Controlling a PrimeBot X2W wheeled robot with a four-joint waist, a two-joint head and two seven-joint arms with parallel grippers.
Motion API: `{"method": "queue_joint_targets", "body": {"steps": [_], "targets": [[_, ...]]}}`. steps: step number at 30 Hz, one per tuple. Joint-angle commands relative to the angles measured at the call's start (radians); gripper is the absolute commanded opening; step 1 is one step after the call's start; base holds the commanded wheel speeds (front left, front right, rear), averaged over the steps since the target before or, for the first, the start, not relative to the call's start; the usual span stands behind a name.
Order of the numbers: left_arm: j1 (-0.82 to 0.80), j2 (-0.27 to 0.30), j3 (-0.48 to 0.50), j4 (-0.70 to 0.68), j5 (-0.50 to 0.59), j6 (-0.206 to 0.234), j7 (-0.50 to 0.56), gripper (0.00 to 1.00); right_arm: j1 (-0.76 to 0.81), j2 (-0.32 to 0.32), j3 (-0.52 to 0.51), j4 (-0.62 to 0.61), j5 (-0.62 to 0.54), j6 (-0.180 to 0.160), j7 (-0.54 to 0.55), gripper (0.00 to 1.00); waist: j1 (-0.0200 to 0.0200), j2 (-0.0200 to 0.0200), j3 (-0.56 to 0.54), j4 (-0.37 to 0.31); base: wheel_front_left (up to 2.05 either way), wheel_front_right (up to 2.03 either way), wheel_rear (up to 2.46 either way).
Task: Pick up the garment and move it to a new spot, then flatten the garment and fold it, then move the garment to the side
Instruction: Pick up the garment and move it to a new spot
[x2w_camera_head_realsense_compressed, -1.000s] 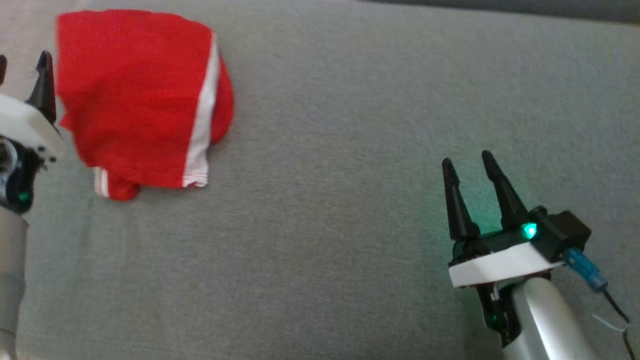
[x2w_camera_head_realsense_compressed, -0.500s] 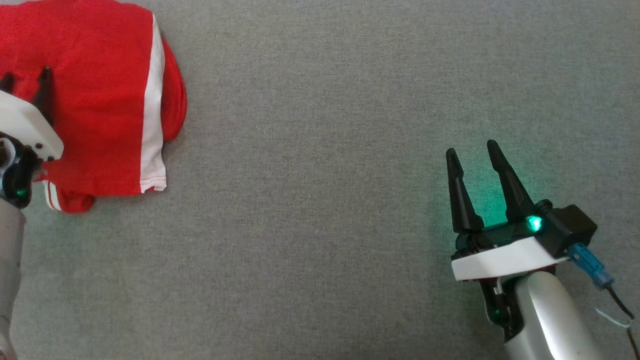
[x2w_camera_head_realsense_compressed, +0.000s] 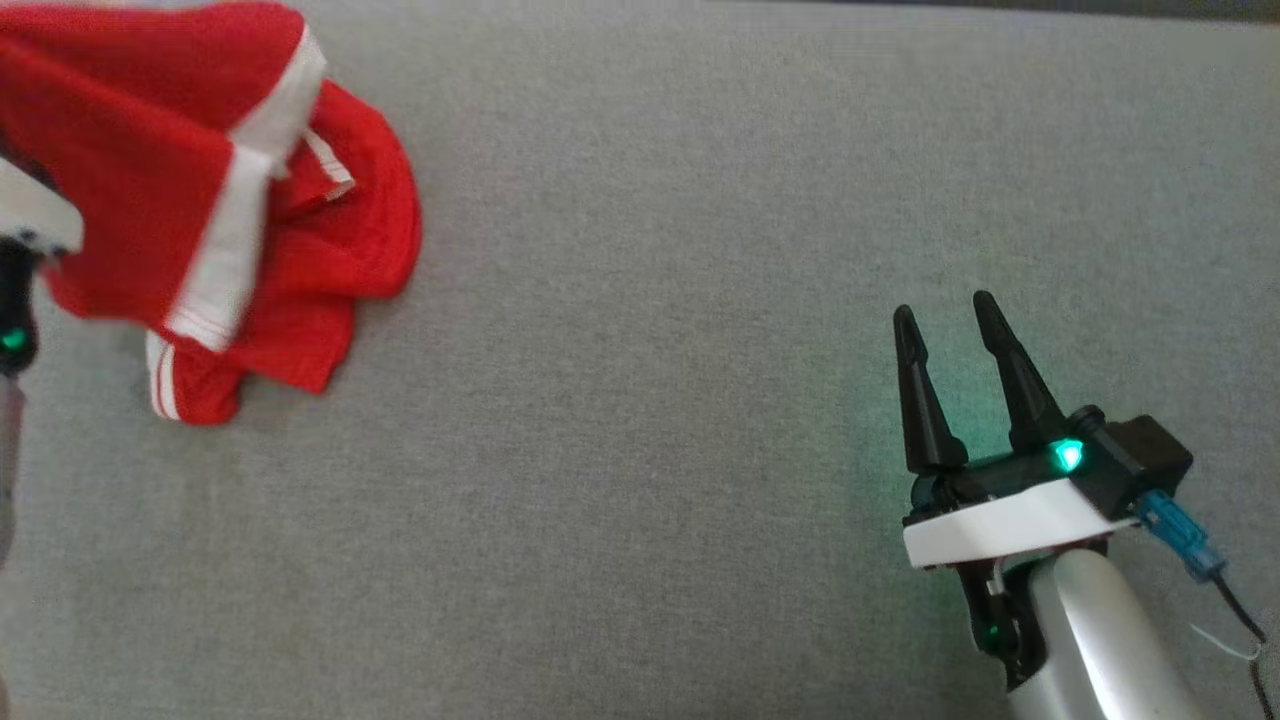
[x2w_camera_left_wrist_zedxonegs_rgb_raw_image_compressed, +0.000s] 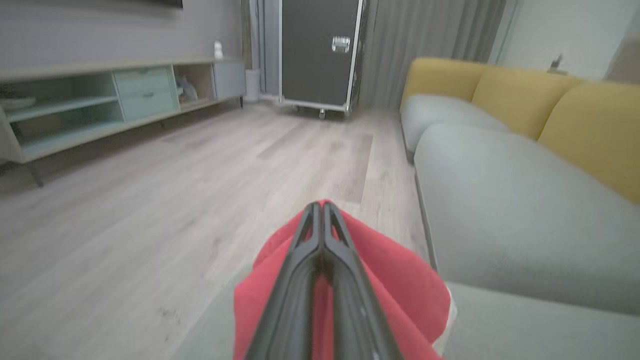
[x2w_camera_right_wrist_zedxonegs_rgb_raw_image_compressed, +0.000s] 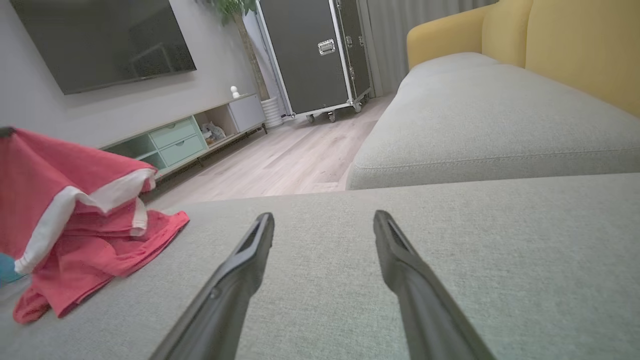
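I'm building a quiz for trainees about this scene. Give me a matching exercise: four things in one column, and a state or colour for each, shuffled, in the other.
1 left gripper
2 right gripper
3 garment
4 back cushions

a yellow
b open, holding nothing
c shut on the garment
d red with white stripes

Pairs: 1-c, 2-b, 3-d, 4-a

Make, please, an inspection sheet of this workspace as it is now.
Surface: grey sofa cushion, fabric.
Job's things: red garment with white stripes, bunched at the robot's left; part lifted, the rest on the cushion.
Clutter: nothing seen.
Grippers: left gripper shut on the garment; right gripper open, apart from it.
Cables: blue plug and thin dark cable at the right wrist.
Surroundings: wooden floor, low cabinet, black wheeled case, yellow back cushions.
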Motion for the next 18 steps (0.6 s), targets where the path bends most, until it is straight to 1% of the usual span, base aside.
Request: {"method": "queue_joint_targets", "body": {"steps": [1, 5, 9, 13, 14, 18], "targets": [[-0.071, 0.083, 0.034, -0.061, -0.010, 0.002, -0.059, 0.00, -0.002, -0.002, 0.029, -0.023, 0.013, 0.008, -0.011, 1.00, 0.0001, 0.0000, -0.040, 0.022, 0.00, 0.00, 0.00], [-0.089, 0.093, 0.033, -0.141, -0.032, 0.002, -0.140, 0.00, 0.016, -0.002, 0.032, -0.014, 0.036, 0.008, -0.011, 1.00, 0.0001, 0.0000, -0.090, 0.043, 0.00, 0.00, 0.00], [-0.085, 0.095, 0.040, -0.234, -0.051, 0.002, -0.172, 0.00, 0.029, -0.002, 0.041, -0.008, 0.064, 0.008, -0.011, 1.00, 0.0001, 0.0000, -0.146, 0.056, 0.00, 0.00, 0.00], [-0.049, 0.089, 0.027, -0.329, -0.058, 0.003, -0.156, 0.00, 0.047, -0.002, 0.047, -0.004, 0.085, 0.008, -0.011, 1.00, 0.0001, 0.0000, -0.194, 0.062, 0.00, 0.00, 0.00], [-0.049, 0.089, 0.027, -0.329, -0.058, 0.003, -0.156, 0.00, 0.047, -0.002, 0.047, -0.004, 0.085, 0.008, -0.011, 1.00, 0.0001, 0.0000, -0.194, 0.062, 0.00, 0.00, 0.00], [-0.001, 0.069, 0.018, -0.430, -0.082, 0.027, -0.117, 0.00, 0.049, -0.002, 0.049, -0.011, 0.095, 0.008, -0.011, 1.00, 0.0001, 0.0000, -0.214, 0.048, 0.00, 0.00, 0.00]]}}
